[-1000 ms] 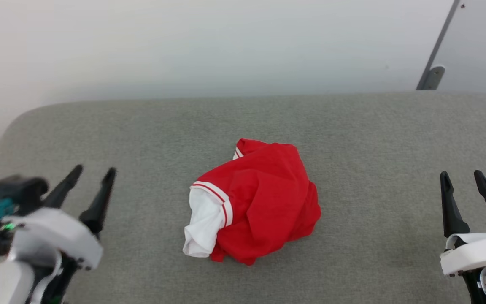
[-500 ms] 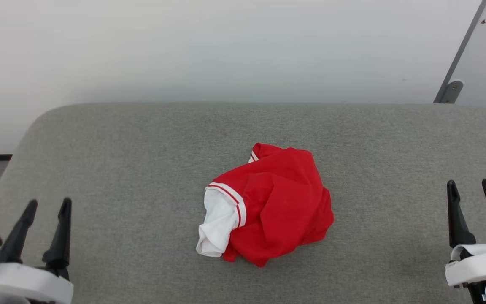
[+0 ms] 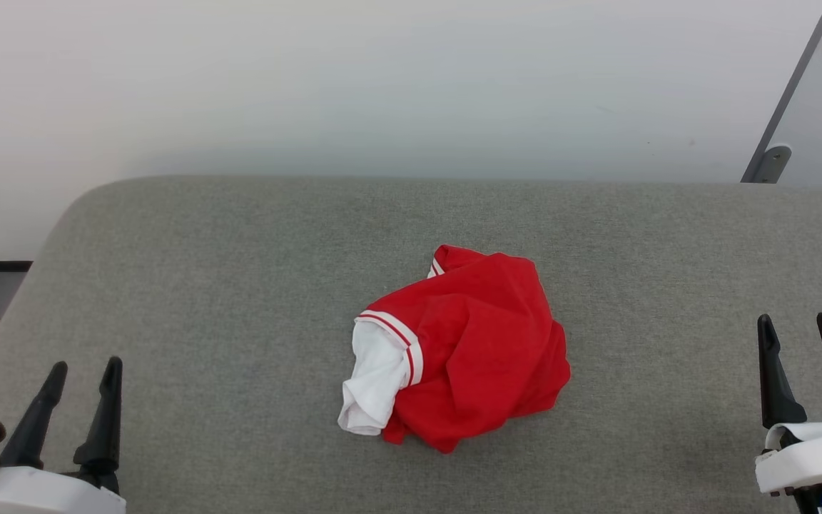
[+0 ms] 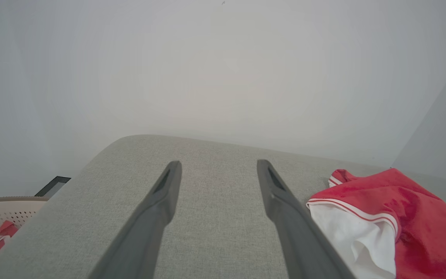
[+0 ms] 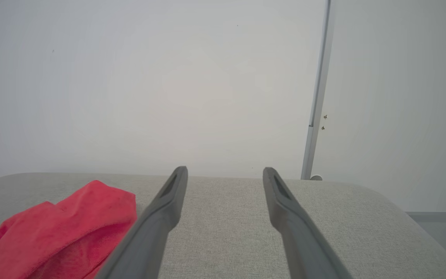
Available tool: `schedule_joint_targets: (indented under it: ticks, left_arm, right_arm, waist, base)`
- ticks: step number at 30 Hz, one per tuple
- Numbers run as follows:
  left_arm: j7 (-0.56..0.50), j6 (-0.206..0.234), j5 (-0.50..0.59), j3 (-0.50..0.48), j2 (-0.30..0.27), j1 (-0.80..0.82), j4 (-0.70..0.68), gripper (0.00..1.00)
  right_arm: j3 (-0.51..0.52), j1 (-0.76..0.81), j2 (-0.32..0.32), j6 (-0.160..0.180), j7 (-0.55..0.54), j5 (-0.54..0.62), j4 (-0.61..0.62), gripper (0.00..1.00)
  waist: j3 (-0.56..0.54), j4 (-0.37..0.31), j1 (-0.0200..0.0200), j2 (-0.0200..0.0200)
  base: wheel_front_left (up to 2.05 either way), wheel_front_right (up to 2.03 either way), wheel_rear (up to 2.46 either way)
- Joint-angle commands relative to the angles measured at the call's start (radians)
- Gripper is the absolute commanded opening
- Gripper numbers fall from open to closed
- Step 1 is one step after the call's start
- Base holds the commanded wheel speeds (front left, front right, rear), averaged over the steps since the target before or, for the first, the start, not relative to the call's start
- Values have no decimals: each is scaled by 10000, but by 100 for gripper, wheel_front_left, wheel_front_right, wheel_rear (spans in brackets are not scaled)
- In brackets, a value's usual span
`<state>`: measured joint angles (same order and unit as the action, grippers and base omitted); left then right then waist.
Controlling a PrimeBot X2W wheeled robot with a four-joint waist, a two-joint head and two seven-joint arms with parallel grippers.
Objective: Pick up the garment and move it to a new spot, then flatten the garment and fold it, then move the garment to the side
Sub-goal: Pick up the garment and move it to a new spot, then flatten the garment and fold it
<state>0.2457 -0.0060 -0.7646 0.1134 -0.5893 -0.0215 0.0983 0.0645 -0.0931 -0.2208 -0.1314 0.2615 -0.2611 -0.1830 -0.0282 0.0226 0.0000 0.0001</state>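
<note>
Preparing to lift the garment (image 3: 475,350), lying crumpled at the middle of the grey table (image 3: 225,271).
Hovering well apart from it, left gripper (image 3: 85,365) and right gripper (image 3: 795,320) both spread wide, empty; likely worth reaching in low, pinching thick red cloth, not the loose white sleeve (image 3: 372,382).

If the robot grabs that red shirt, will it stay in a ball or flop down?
The garment lies crumpled in soft folds, so it will probably flop and hang down, not stay a ball. It looks like thin cloth, so it is likely light. Its white sleeve sticks out loose and may dangle first.
</note>
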Motion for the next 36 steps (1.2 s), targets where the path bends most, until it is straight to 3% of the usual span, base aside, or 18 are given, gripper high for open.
schedule_joint_targets:
  ticks: [1,8,14,26,36]
  left_arm:
    - [44,-59,-5,-10,16,-27,35,100]
    - [-182,-97,-97,118,-11,100,-8,100]
    - [-1416,-118,-485,475,-60,667,-279,100]
    - [-5961,360,-1505,1869,13,3671,-397,100]
    - [-8442,503,-1726,3007,512,5698,1018,100]
  right_arm:
    - [22,67,-50,14,51,-26,10,100]
    - [-24,48,-20,14,51,-5,24,100]
    - [-91,-156,-11,14,51,47,25,100]
    - [-569,-801,19,14,52,-37,-55,100]
    - [-1010,-1406,149,14,49,-86,-36,100]
  waist:
    - [-10,15,0,-1]
    - [7,20,0,-1]
    - [149,-10,0,-1]
    - [680,-484,0,-1]
    - [1510,-1247,0,-1]
  base:
    - [0,0,0]
    - [0,0,0]
    - [0,0,0]
    - [0,0,0]
    - [0,0,0]
